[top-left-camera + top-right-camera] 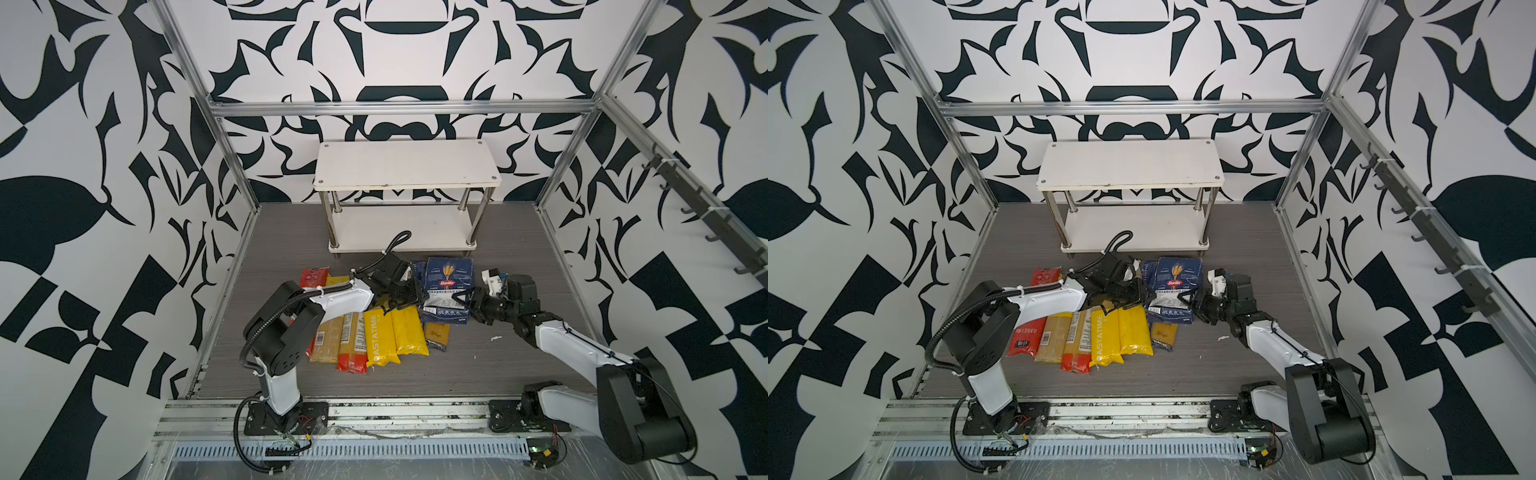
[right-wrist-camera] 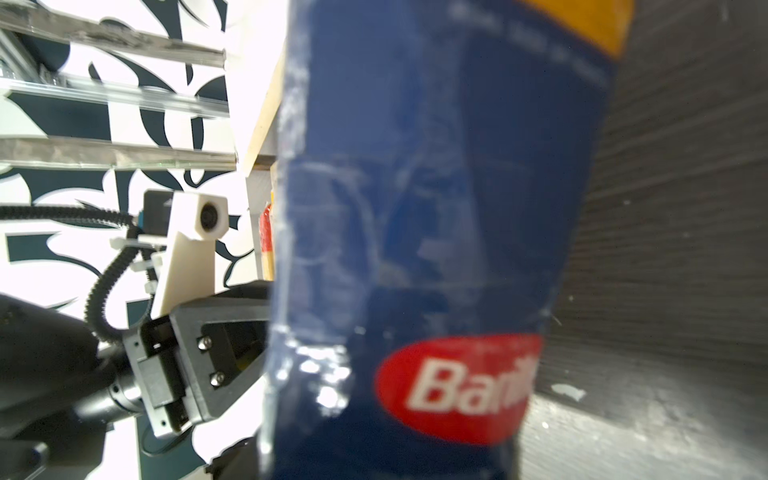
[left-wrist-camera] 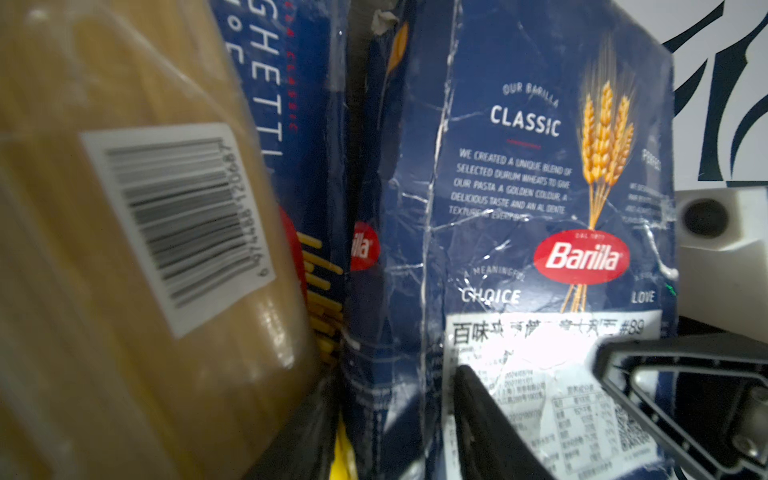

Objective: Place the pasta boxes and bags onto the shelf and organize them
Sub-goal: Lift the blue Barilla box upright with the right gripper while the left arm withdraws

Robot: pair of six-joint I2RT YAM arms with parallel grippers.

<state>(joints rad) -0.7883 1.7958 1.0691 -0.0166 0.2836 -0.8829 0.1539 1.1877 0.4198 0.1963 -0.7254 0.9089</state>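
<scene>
Before the shelf [image 1: 407,166], left and right jaws straddling wide Barilla box [image 1: 449,274], clamping unclear

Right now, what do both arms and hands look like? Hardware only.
Left arm and right arm: white shells, chunky black joints. Left hand and right hand: black, with hollow triangular-frame fingers. Black corrugated conduit zip-tied along the left arm; thin black cable on the right. White camera block at each wrist.

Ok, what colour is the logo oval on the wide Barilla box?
Red, with white lettering; the logo oval shows best in the left wrist view.
</scene>
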